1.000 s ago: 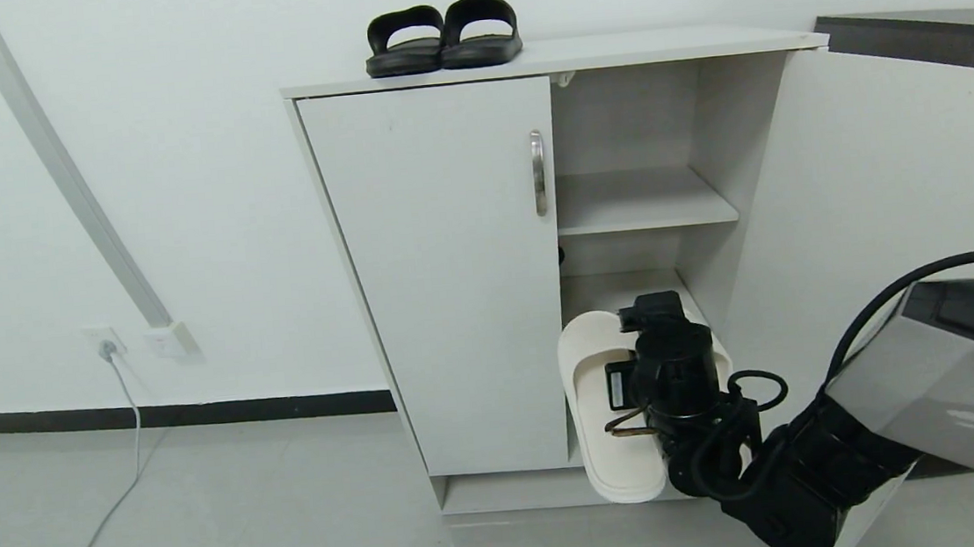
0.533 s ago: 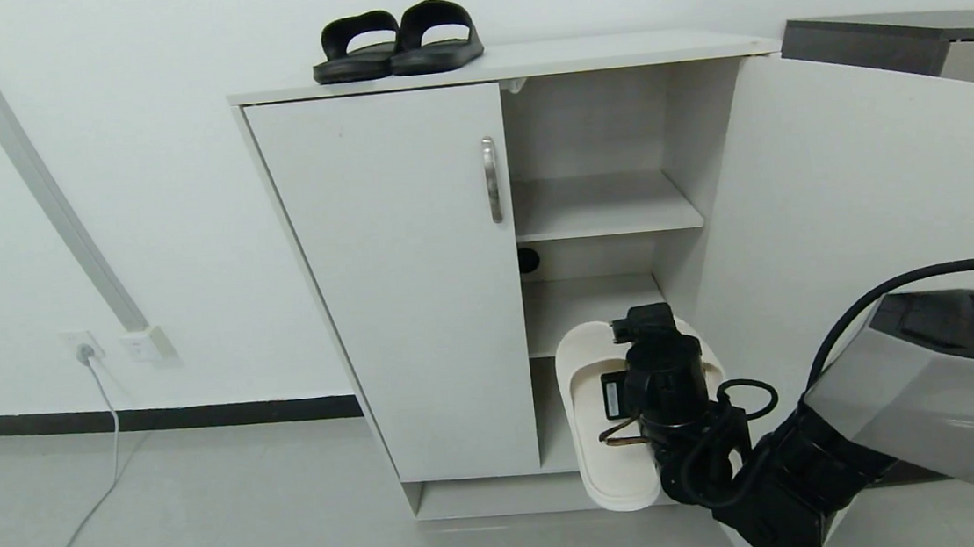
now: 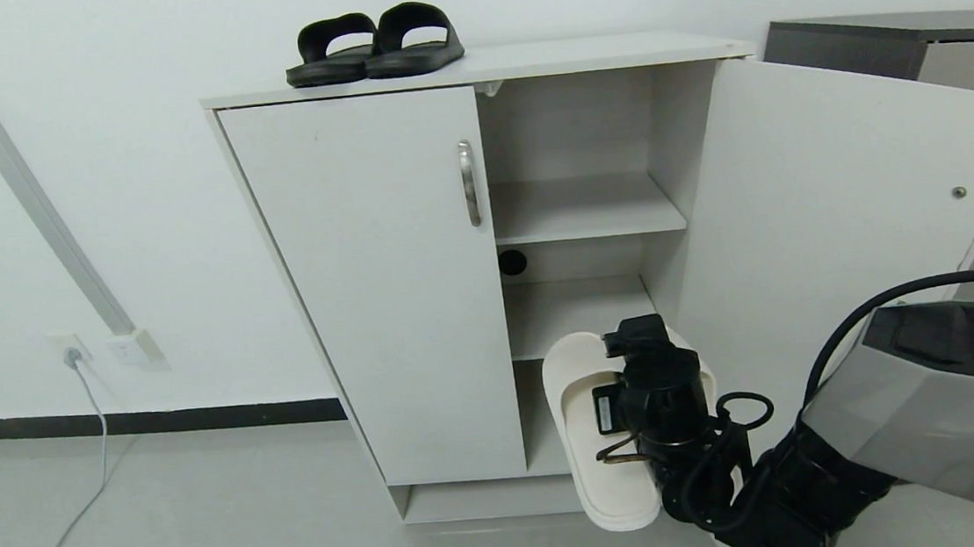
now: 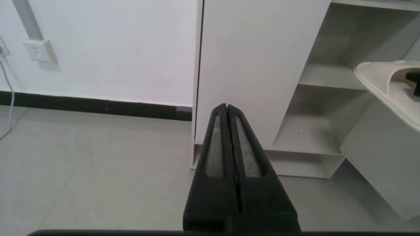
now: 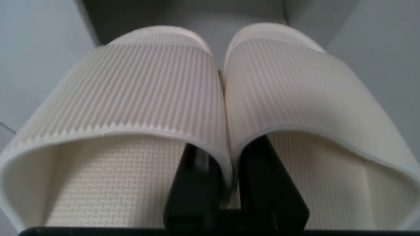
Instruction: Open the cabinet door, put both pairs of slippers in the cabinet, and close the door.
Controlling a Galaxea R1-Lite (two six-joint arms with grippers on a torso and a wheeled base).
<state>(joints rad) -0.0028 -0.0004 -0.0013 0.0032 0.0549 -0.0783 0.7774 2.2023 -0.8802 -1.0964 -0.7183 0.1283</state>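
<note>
White wall (image 3: 134, 163), glossy grey floor (image 3: 166, 531)

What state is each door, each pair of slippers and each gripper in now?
right cabinet door: open.
left cabinet door: shut.
white slippers: gripped, in front of the open side.
black slippers: on the cabinet top.
left gripper: shut, empty.
right gripper: shut on the white slippers.

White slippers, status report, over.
Right tool shut on white slippers, in front of open cabinet. Left tool shut, empty. Black slippers on cabinet top. Right door open wide.
</note>
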